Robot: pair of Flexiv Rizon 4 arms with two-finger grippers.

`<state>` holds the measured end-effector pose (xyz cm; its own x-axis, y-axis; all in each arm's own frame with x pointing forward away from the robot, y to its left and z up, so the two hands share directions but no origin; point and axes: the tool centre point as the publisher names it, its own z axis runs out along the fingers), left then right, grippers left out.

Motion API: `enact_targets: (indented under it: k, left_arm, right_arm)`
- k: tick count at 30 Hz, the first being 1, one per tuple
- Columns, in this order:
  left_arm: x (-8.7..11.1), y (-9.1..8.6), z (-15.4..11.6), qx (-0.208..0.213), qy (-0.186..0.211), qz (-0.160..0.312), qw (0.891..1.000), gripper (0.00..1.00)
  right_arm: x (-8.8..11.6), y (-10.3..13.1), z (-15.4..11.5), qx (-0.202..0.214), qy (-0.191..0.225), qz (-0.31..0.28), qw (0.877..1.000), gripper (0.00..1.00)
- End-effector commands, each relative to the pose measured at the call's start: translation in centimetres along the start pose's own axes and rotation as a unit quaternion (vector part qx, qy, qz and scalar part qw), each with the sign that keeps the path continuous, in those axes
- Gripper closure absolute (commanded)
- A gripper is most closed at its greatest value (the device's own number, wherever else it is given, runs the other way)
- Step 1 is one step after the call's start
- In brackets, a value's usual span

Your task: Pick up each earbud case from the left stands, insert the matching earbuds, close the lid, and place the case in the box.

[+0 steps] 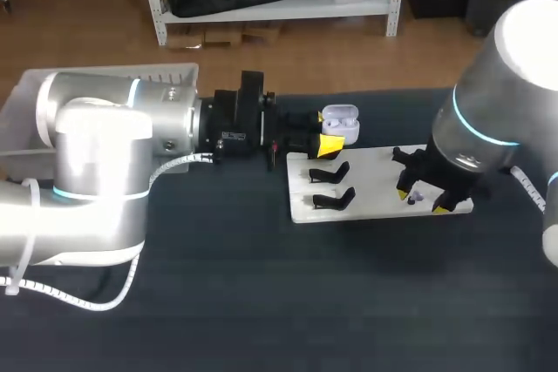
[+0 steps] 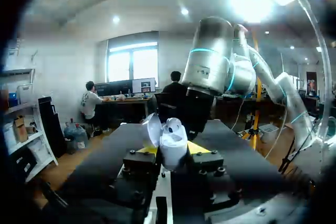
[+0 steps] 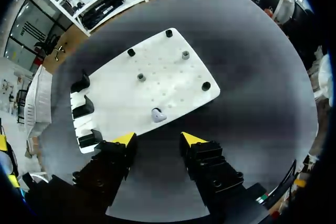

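A white earbud case with its lid open is held above the table, just behind the white board; my left gripper is shut on it. In the left wrist view the case sits upright between the yellow tips of that gripper, with its lid tipped to one side. My right gripper hangs open over the board's near edge. A single white earbud lies on the board just ahead of its fingers, not between them. In the head view this gripper is at the board's right end.
Three black stands on the board's left part hold no cases; small pegs dot the rest of it. A white box sits at the table's far left, partly behind my left arm.
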<state>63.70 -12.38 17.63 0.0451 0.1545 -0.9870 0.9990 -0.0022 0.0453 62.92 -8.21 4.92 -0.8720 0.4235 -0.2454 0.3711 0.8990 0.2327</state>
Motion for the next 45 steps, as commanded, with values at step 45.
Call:
enact_targets:
  k: [45]
  left_arm:
    - [0.2,-0.1,0.0,-0.003,-0.004,0.003,1.000,1.00]
  right_arm:
    - [-1.6,0.2,2.9,-0.041,0.036,-0.063,0.997,0.60]
